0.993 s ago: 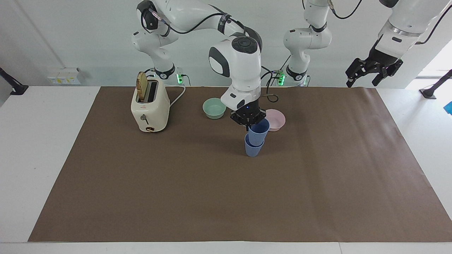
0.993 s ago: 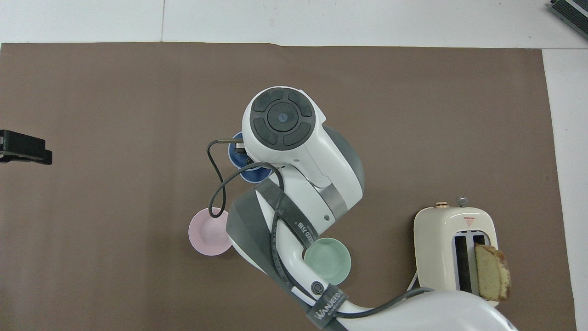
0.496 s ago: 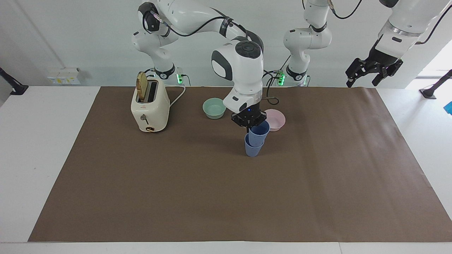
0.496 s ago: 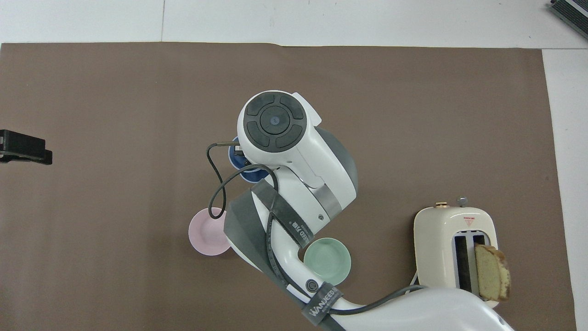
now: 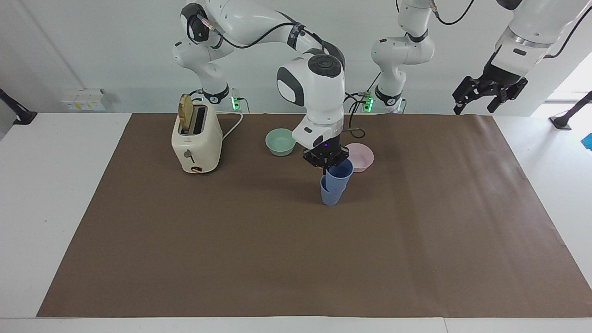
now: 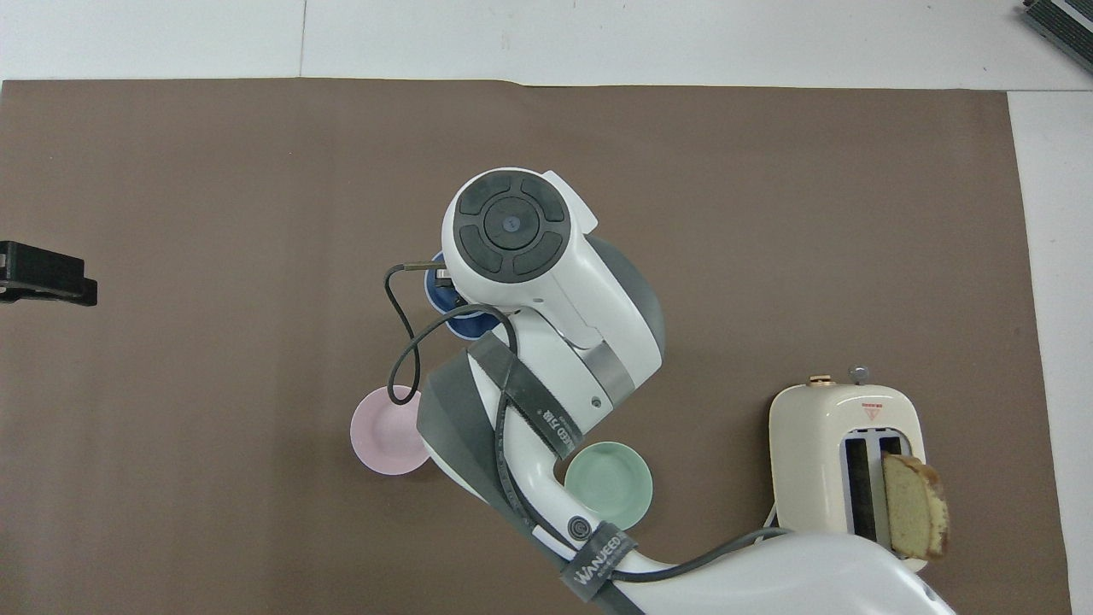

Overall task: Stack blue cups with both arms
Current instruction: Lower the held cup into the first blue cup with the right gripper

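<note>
I had the toaster (image 5: 196, 138) with its bread slice (image 5: 185, 113) nearest the robots at the right arm's end, cord trailing off the brown mat (image 5: 296, 259). Mint-green bowl (image 5: 280, 141) and pink bowl (image 5: 360, 157) sat a little farther out, near mid-table. Just past the pink bowl was the job itself: my right gripper (image 5: 326, 167) was down over the blue cups, pinched shut on the rim of the upper blue cup (image 5: 339, 174), which sat tilted and partly nested in the lower blue cup (image 5: 331, 194) standing on the mat. From overhead the right arm's wrist covered nearly all of it; only a sliver of blue rim (image 6: 444, 301) showed. My left gripper (image 5: 489, 94) waited high over the mat's edge at the left arm's end, jaws wide, holding nothing. I judged the stack nearly done but not seated: the upper cup leaned toward the pink bowl instead of sitting square. Risks as I saw them: releasing now could leave it cocked or let it tip out; pushing down off-axis could wedge it or topple the lower cup, which nothing was bracing; pulling up while gripping might lift both cups if they had jammed. The pink bowl was close enough to get knocked on the retreat.
</note>
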You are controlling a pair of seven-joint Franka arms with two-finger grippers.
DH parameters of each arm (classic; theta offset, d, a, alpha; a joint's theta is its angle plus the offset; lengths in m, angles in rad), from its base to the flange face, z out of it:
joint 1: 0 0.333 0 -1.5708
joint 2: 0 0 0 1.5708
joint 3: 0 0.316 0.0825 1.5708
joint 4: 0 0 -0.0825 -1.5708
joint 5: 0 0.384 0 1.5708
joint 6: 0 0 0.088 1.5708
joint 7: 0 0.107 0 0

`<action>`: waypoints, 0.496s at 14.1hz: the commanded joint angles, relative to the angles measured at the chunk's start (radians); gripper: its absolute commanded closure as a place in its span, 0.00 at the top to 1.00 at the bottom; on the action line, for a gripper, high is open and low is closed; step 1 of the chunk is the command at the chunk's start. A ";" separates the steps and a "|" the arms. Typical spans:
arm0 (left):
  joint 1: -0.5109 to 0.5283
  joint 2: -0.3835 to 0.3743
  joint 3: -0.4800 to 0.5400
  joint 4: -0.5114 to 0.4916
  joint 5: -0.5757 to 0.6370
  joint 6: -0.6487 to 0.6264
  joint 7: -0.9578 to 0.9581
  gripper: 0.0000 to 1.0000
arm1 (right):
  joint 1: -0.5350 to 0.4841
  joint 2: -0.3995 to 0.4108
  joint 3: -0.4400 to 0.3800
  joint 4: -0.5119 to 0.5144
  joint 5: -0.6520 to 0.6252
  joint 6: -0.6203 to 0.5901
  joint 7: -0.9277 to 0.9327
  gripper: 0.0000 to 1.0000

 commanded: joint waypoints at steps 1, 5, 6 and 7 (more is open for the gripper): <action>0.010 -0.013 -0.006 -0.008 0.011 -0.010 0.005 1.00 | -0.005 0.009 0.011 0.000 -0.026 0.029 0.033 0.00; 0.010 -0.013 -0.006 -0.008 0.010 -0.011 0.005 1.00 | -0.005 0.005 0.011 0.000 -0.020 0.027 0.033 0.00; 0.010 -0.014 -0.006 -0.007 0.010 -0.011 0.005 1.00 | -0.002 0.003 0.011 0.000 -0.021 0.023 0.034 0.00; 0.010 -0.014 -0.006 -0.007 0.011 -0.011 0.005 1.00 | 0.001 0.003 0.011 0.000 -0.024 0.011 0.034 0.00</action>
